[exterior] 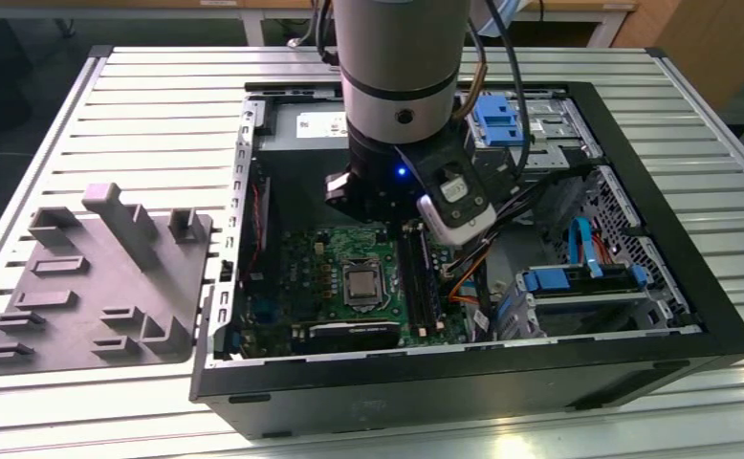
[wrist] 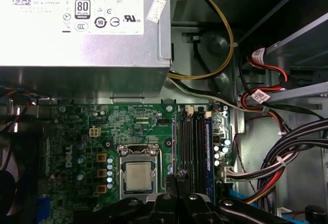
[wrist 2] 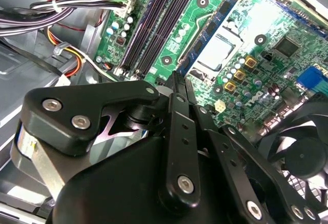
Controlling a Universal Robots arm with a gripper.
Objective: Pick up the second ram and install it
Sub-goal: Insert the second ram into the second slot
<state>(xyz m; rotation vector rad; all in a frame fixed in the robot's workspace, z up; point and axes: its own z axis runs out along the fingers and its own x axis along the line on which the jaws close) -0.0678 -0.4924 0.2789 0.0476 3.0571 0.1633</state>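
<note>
Tool (wrist 2: 178, 79) closed together, tips low beside memory slots (wrist: 193, 142) at motherboard (wrist: 138, 126) cable-side edge. My judgement: keep tips square to slot, press straight, evenly, clear of cables (wrist: 287, 155).

A: What is hidden?
B: In the exterior view the arm (exterior: 398, 76) covers part of the green board (exterior: 315, 253).
A: And the tool (wrist: 174, 182)?
B: The first wrist view's edge cuts it off. One of the slots (wrist: 195, 137) is full; the others look empty.
</note>
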